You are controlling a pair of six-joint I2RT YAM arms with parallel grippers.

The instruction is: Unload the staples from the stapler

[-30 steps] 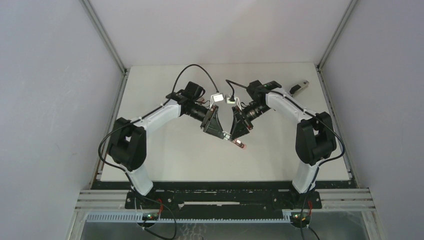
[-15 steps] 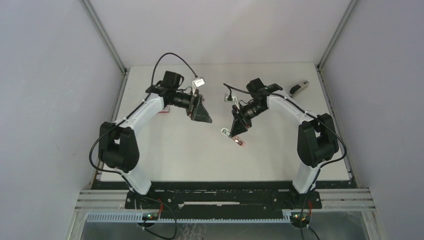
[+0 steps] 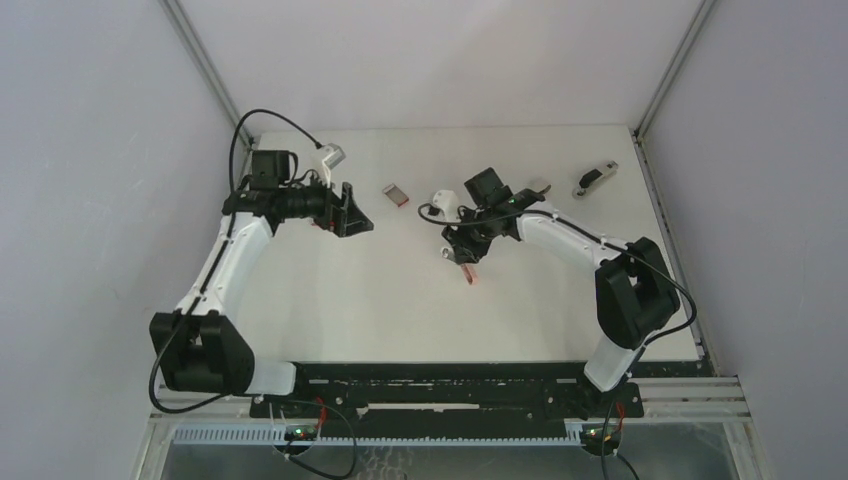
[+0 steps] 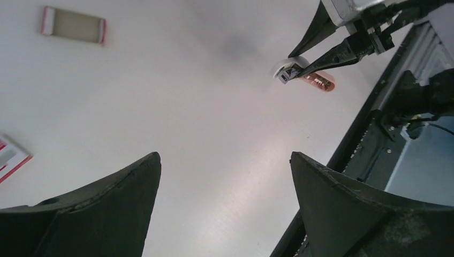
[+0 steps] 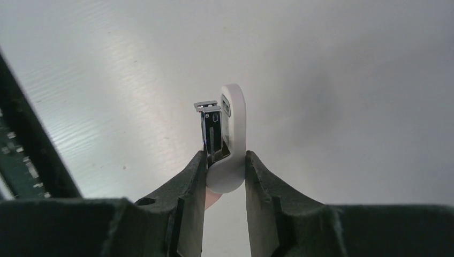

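Note:
My right gripper [image 5: 225, 154] is shut on a small white stapler [image 5: 234, 118] with a pink underside. The stapler's metal magazine [image 5: 210, 126] stands out at its front. In the top view the stapler [image 3: 468, 272] hangs just above the table's middle, held by the right gripper [image 3: 461, 254]. The left gripper [image 3: 358, 214] stands far off to the left, open and empty. In the left wrist view the stapler [image 4: 302, 76] shows at the upper right, well beyond the open left gripper [image 4: 225, 156]. I cannot make out the staples in any view.
A red-and-white box [image 3: 396, 194] lies at the back middle, also in the left wrist view as a box [image 4: 73, 25]. Another box [image 4: 10, 158] lies near the left gripper. A grey-black tool [image 3: 594, 177] rests at the back right. Grey walls enclose the table.
The left gripper opened, let go near the stapler and swung far back to the left. The right gripper kept its hold and shifted a little toward the back.

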